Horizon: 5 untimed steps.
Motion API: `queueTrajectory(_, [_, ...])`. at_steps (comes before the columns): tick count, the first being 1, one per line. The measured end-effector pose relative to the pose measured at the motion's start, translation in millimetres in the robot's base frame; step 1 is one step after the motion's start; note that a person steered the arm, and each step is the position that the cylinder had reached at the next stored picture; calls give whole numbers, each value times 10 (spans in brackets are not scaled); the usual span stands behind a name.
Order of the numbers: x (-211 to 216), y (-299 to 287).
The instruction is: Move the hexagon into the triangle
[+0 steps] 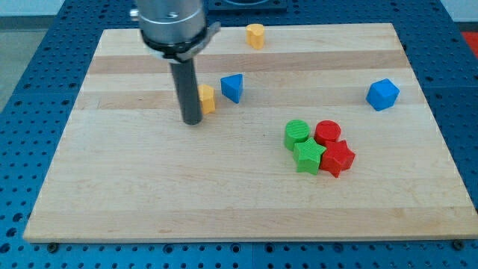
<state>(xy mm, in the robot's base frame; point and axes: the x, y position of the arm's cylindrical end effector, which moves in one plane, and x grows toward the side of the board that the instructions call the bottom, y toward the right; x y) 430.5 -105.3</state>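
Note:
My tip rests on the wooden board, left of centre. A yellow block, apparently a hexagon, sits just right of the rod, touching it or nearly so, with its left side hidden by it. A blue triangle lies a short gap to the right of the yellow block and slightly higher in the view. The rod, the yellow block and the triangle stand roughly in a line.
A second yellow block lies near the top edge. An angular blue block sits at the right. A tight cluster right of centre holds a green cylinder, a green star, a red cylinder and a red star.

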Motion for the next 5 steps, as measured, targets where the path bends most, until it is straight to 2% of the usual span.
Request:
queueTrajectory(1, [-75,-23])
queueTrajectory(3, [-213,367])
queueTrajectory(4, [-118,411])
queueTrajectory(5, [11,818])
